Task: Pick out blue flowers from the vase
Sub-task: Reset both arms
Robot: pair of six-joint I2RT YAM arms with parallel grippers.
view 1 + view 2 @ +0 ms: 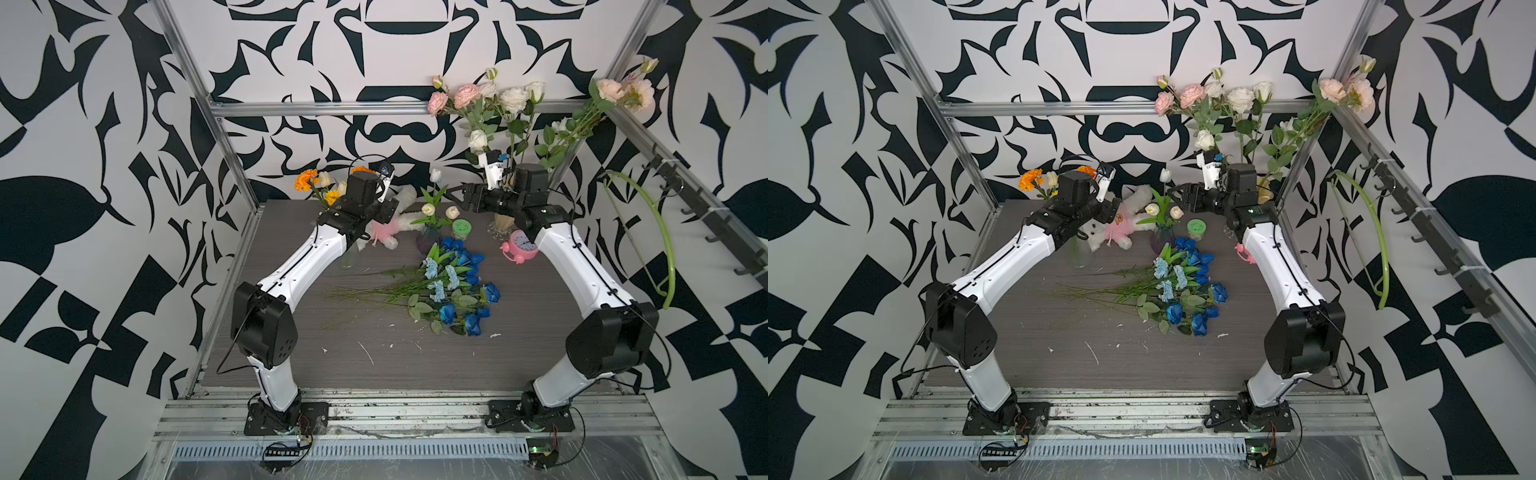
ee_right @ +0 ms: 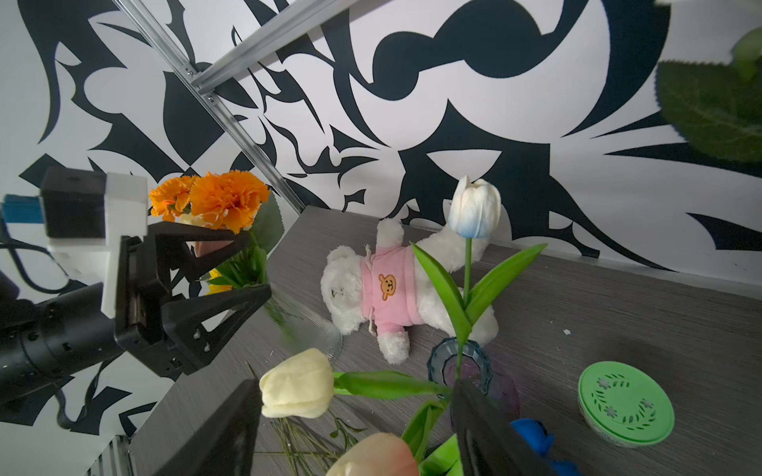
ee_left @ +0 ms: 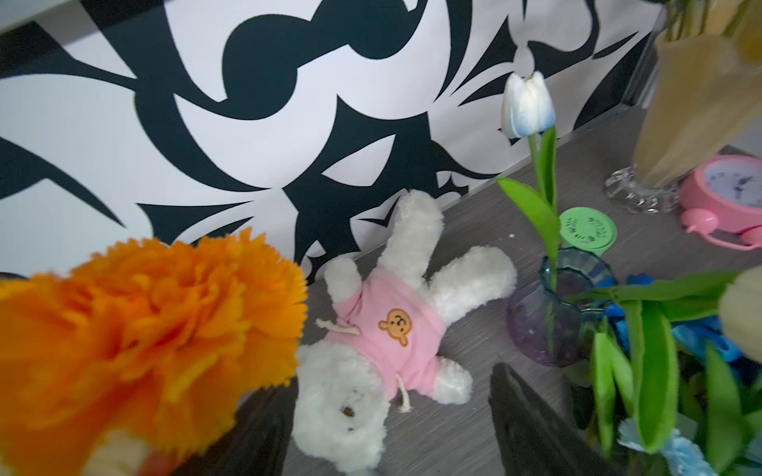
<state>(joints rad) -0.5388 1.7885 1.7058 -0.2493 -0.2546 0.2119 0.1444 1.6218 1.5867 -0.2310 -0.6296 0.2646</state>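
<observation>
- blue flowers (image 1: 453,286) (image 1: 1183,286): one pile, flat on the table (image 1: 374,365), just on the arm-base side of the purple vase (image 1: 428,243). The nearest heads are by its foot. Long axis runs sideways, with heads toward the right arm and bare stem ends fanned toward the left arm.
- Both top views show the whole pile. The wrist views catch only blue scraps beside the vase.
- Count: three pale ruffled heads are clear. The deep-blue heads overlap, so no exact count.
- teddy bear (image 3: 391,329): one, on its back, on the left-arm side of the purple vase and apart from it.
- left gripper (image 2: 259,261): jaws spread, gripping nothing, beyond the teddy from the vase, next to the orange marigolds (image 2: 222,200). Only the wrist views show its jaws.
- right gripper (image 1: 451,194): jaws spread, above the purple vase. A cream tulip (image 2: 297,383) sits in the gap, not pinched.
- Tulips in the purple vase: three. The white tulip (image 2: 474,206) stands upright, and its blue base is clear only in the wrist views. The other two droop.
- green lid (image 2: 624,404): one, just beside the vase.
</observation>
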